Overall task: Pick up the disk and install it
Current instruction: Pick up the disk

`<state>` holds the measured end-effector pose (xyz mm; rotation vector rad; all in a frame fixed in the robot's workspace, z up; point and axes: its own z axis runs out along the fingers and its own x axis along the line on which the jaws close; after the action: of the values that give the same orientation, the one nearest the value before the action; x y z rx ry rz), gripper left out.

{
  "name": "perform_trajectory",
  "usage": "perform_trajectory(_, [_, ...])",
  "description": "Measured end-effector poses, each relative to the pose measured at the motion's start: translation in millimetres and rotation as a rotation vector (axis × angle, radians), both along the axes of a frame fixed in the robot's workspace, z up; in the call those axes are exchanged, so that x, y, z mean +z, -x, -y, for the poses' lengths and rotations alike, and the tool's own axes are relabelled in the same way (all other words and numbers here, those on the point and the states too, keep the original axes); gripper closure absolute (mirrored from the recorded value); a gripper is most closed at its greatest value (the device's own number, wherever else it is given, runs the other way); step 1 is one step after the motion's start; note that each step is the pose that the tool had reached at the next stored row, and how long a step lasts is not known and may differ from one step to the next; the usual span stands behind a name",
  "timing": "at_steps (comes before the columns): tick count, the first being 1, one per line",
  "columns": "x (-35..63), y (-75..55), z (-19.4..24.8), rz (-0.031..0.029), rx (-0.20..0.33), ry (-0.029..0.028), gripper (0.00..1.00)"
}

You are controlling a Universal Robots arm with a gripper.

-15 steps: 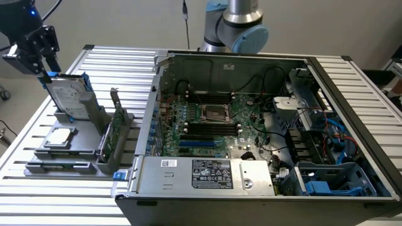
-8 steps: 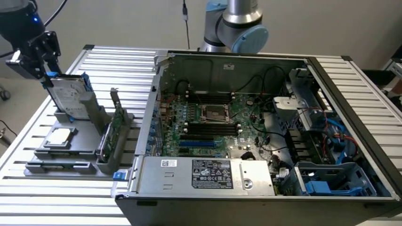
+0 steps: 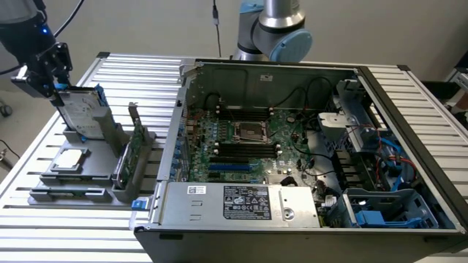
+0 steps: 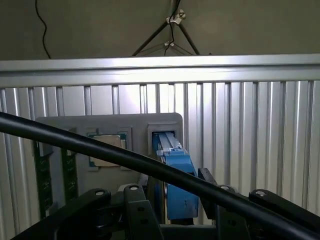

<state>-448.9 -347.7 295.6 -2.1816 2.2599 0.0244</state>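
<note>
The gripper [image 3: 57, 90] [image 4: 172, 199] hung over the far left of the slatted table [image 3: 73, 241], its claw spread wide, one finger on either side of the disk's [image 3: 79, 112] [image 4: 176, 165] top edge. The disk stood upright in a grey holder [image 3: 87, 164], left of the open computer case [image 3: 270, 76].

Disk [image 3: 79, 112] silver-grey, carrier [image 4: 177, 167] blue; table [image 3: 109, 71] ribbed silver.
</note>
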Motion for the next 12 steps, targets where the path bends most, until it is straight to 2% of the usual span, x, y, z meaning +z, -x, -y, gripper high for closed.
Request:
perform_trajectory(6, [-5.4,0.8,-4.1,-0.0048,0.000,0.0001,0.49])
perform_trajectory(12, [-8.2,0.8,-4.6,-0.0167,0.000,0.0036,0.49])
